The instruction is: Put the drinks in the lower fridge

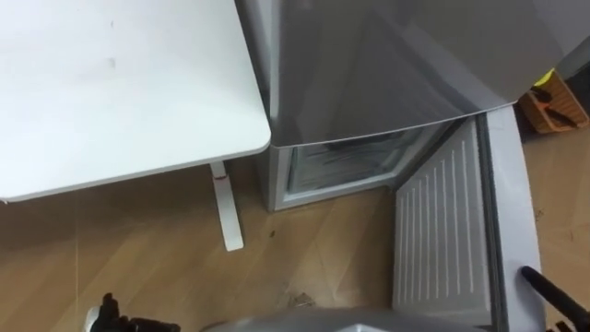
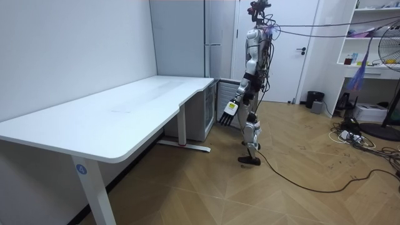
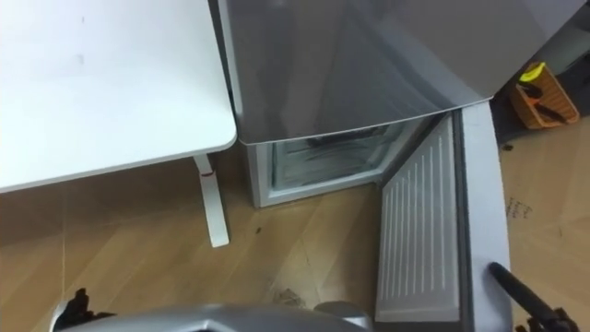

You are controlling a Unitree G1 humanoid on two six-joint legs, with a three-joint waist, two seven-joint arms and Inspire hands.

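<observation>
Lower fridge door open (beside white table)

A white table stands on the brown wooden floor. Its white leg rests on the wood. Just beside it, a grey fridge stands on the floor, its lower door open. An orange box sits on the floor past the fridge.

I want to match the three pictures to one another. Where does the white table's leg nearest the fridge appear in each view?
Left eye view: the table leg is left of centre, under the tabletop's corner.
Right eye view: the table leg is left of centre, below the tabletop.
Room view: the table leg is near the centre, at the table's far end.
Shared landmark: the grey fridge beside it.
</observation>
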